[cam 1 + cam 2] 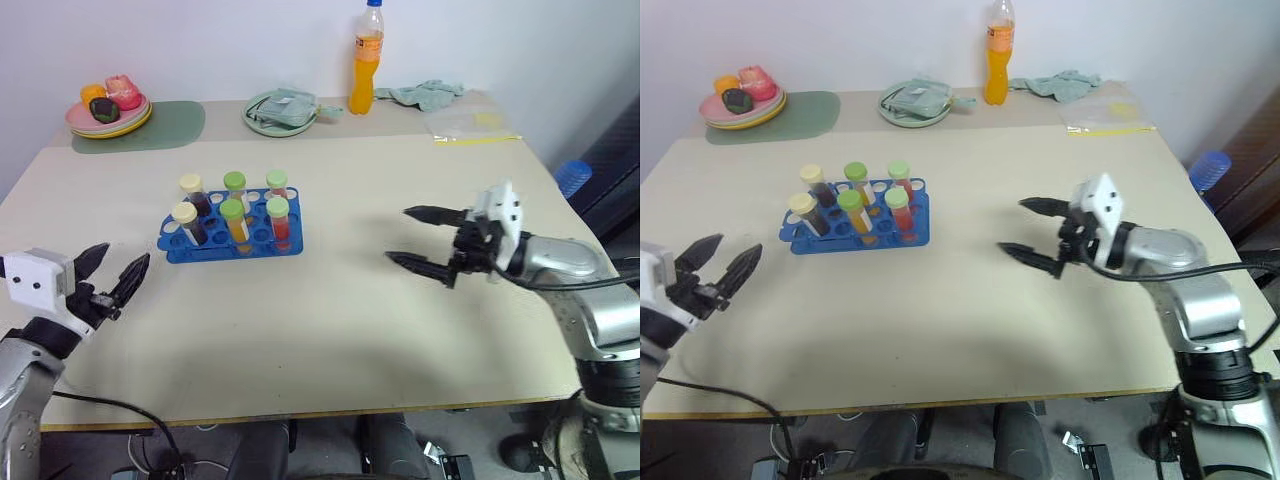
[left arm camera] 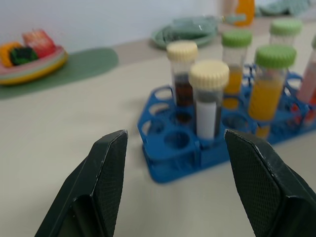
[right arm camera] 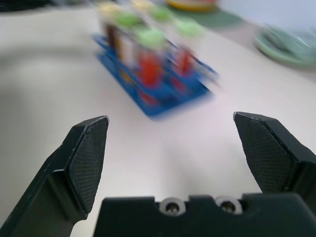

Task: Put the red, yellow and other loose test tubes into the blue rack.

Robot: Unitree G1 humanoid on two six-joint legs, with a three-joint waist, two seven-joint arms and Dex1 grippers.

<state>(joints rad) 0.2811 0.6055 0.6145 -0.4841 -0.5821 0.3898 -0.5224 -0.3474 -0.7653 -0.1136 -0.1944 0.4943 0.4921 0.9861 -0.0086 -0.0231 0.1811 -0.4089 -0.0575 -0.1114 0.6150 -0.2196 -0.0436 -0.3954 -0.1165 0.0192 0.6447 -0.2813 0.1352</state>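
The blue rack [image 1: 240, 249] stands left of the table's middle and holds several upright test tubes. Two have cream caps [image 1: 190, 184] and the others green caps [image 1: 234, 181], with red, orange-yellow and dark fills. No tube lies loose on the table in these views. My left gripper [image 1: 125, 255] hovers open and empty near the front left edge, pointing at the rack [image 2: 173, 158]. My right gripper [image 1: 398, 234] is open and empty to the right of the rack, well apart from it, facing it [image 3: 163, 106].
At the back stand a plate of toy food [image 1: 108, 112] on a green mat [image 1: 165, 125], a green plate with a cloth [image 1: 280, 110], an orange drink bottle [image 1: 366, 60], a rag [image 1: 425, 93] and a plastic bag [image 1: 470, 125]. A cable hangs at the front left edge.
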